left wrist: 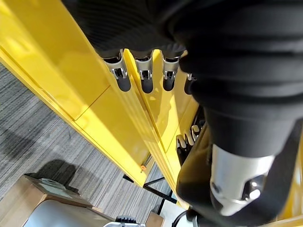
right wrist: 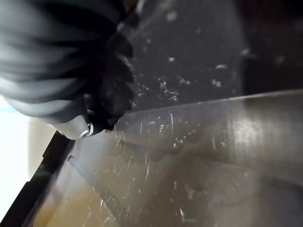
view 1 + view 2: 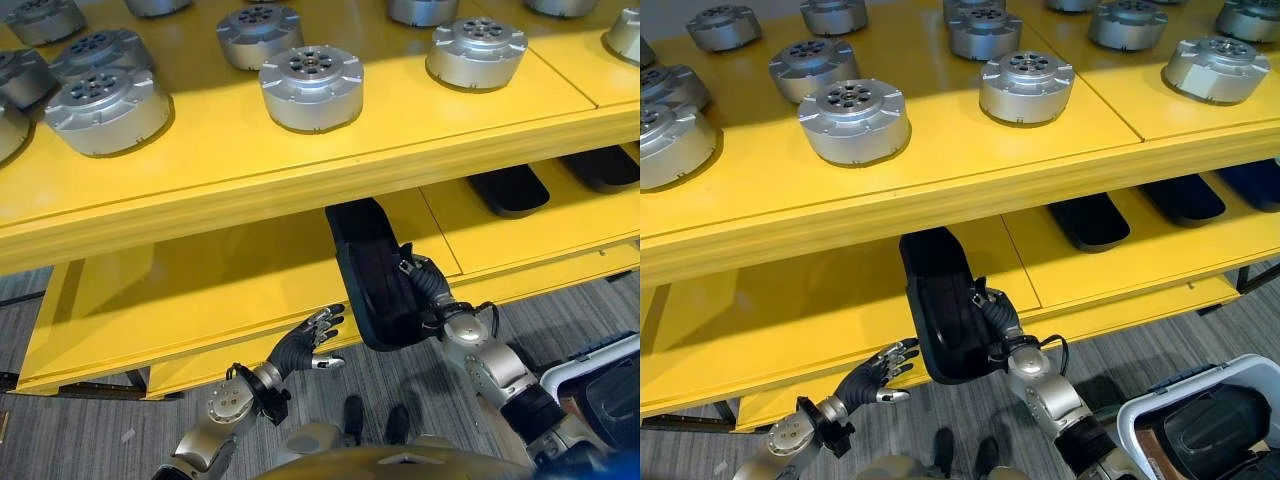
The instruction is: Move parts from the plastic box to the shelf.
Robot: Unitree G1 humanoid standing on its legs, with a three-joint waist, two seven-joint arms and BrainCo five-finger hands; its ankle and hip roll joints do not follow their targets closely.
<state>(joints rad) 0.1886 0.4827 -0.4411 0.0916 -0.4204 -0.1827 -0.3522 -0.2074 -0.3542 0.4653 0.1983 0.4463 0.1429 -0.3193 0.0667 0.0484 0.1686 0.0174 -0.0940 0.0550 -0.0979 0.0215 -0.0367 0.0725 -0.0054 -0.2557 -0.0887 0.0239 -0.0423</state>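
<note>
**Inspector:** Right hand (image 3: 998,312) status?

**Assistant:** It grips the right rim of a black tray (image 3: 940,305), fingers curled over the edge. The tray lies half on the lower yellow shelf (image 3: 820,320), its near end overhanging the front lip.

**Inspector:** Left hand (image 3: 305,343)?

**Assistant:** Released, fingers straight, holding nothing, just before the shelf lip beside the tray.

**Inspector:** Parts?

**Assistant:** Silver round parts (image 3: 853,120) stand on the upper shelf (image 3: 940,160). Three more black trays (image 3: 1090,220) sit further right on the lower level. A white-rimmed plastic box (image 3: 1200,415) stands on the floor at right.
</note>
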